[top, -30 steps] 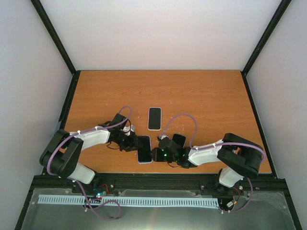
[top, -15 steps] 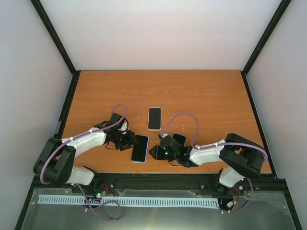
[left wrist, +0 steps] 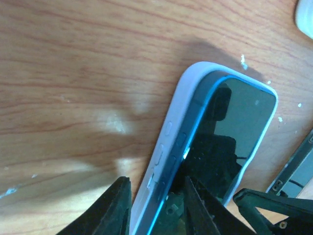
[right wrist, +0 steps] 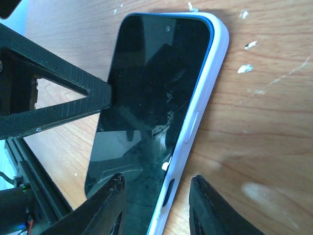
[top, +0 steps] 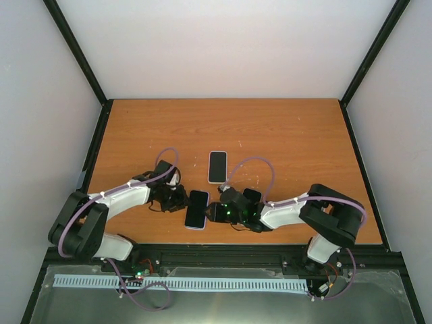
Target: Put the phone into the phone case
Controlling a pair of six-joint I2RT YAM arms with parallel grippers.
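Phone point(top: 196, 209) and case point(left wrist: 168, 128): four o'clock off my left gripper point(top: 180, 201), nine off my right gripper point(top: 213, 212). Right jaws apart astride the edge; left, the same.

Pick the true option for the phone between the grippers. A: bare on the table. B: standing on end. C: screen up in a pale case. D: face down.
C: the phone shows its dark screen, and the pale case wraps its blue edge.
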